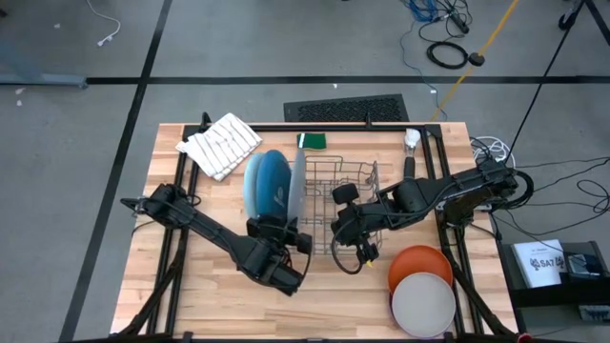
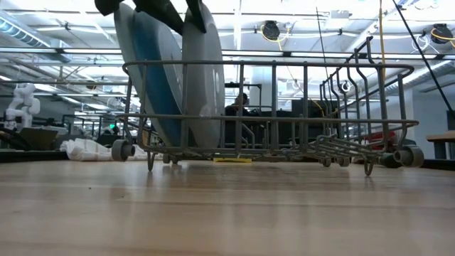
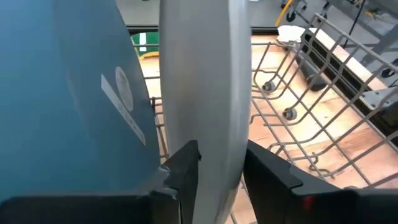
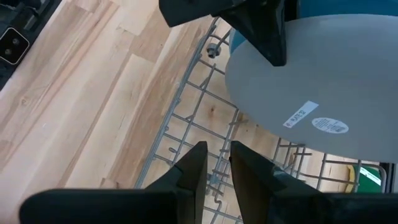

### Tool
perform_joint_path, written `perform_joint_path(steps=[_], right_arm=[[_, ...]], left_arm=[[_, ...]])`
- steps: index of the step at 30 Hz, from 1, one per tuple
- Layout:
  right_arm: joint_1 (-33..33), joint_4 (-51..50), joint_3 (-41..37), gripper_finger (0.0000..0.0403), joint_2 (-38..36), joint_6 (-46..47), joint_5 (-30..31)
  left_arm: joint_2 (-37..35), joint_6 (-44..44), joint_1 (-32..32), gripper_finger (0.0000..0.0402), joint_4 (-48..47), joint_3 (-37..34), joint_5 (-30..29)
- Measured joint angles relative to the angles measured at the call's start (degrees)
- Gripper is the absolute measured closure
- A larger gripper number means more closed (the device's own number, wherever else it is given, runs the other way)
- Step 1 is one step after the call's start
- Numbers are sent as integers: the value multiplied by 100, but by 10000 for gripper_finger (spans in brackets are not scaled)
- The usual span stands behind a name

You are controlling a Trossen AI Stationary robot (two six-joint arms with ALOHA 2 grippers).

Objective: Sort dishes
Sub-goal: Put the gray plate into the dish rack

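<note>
My left gripper [image 3: 214, 168] straddles the rim of the grey plate [image 3: 199, 74], which stands on edge in the rack [image 1: 348, 181] — fingers spread a little on either side of it, looking as though they are letting go rather than pinching. To do this well, I judge I should open fully while the plate sits in its slot, then draw straight back off the rim without nudging it against the blue plates [image 1: 267, 183] beside it.

My right gripper [image 4: 216, 167] hangs over the rack's near side, its fingers close together with a narrow gap, holding nothing.

The rack holds the grey plate and the blue plates, all upright at its left end — the remainder is bare wire. The orange plate [image 1: 419, 262] and off-white plate [image 1: 424, 305] lie on the table [image 1: 191, 305] by the right arm, not yet racked.
</note>
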Motion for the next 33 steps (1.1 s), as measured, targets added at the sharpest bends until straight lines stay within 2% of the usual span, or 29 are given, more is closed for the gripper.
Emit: perform_joint_path(steps=[9, 16, 24, 28, 33], right_arm=[[47, 0, 0, 337, 0, 17, -16], [47, 19, 0, 337, 2, 18, -20], [-103, 341, 0, 337, 188, -173, 140], [-353, 629, -2, 337, 455, -377, 187], [-654, 877, -2, 337, 680, -381, 638]], left_arm=[[-296, 3, -209, 279, -240, 123, -471], [-587, 228, -368, 278, -334, 140, -594], [-1023, 425, -780, 278, -306, 163, -1346], [-1296, 1031, -1068, 278, -6, 234, -1928], [-1566, 2281, -1503, 278, 642, 325, -2569]])
